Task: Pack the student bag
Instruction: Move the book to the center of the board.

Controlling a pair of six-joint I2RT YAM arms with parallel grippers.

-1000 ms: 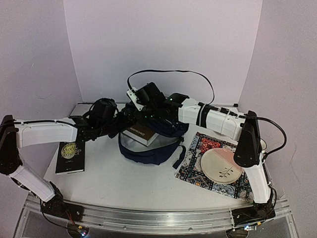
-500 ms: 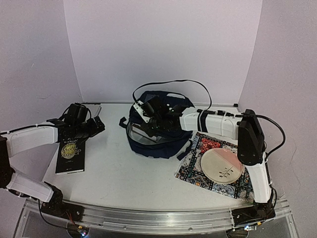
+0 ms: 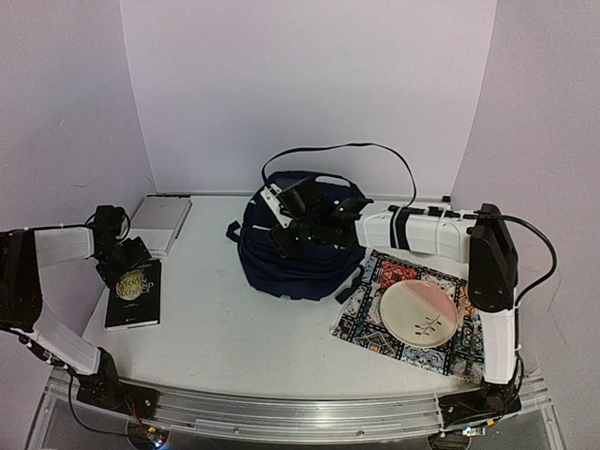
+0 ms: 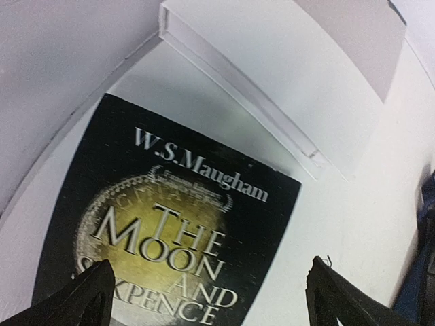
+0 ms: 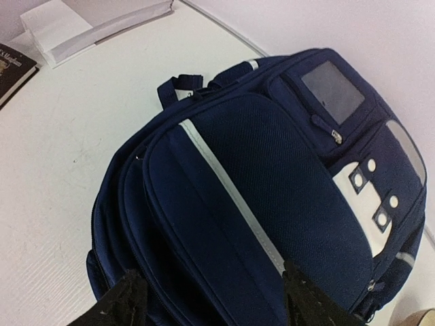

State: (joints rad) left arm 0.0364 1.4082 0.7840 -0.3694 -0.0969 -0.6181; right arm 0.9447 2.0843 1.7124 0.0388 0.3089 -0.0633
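Item: student bag point(image 3: 298, 251), one book now inside, is lying closed; left hand point(image 4: 211, 299), wide, is reaching the black book point(image 4: 170, 217); right hand point(image 5: 211, 299) wide, empty.

A black paperback book with gold lettering, "The Moon and Sixpence" by W.S. Maugham point(image 3: 133, 293) point(image 4: 170, 224), lies flat near the white table's point(image 3: 244, 337) left edge. A flat pale grey box point(image 3: 161, 225) point(image 4: 272, 75) lies just beyond it. On the right, a round cream plate with a dark sprig motif point(image 3: 419, 313) rests on a patterned red-and-blue cloth mat point(image 3: 392, 273).
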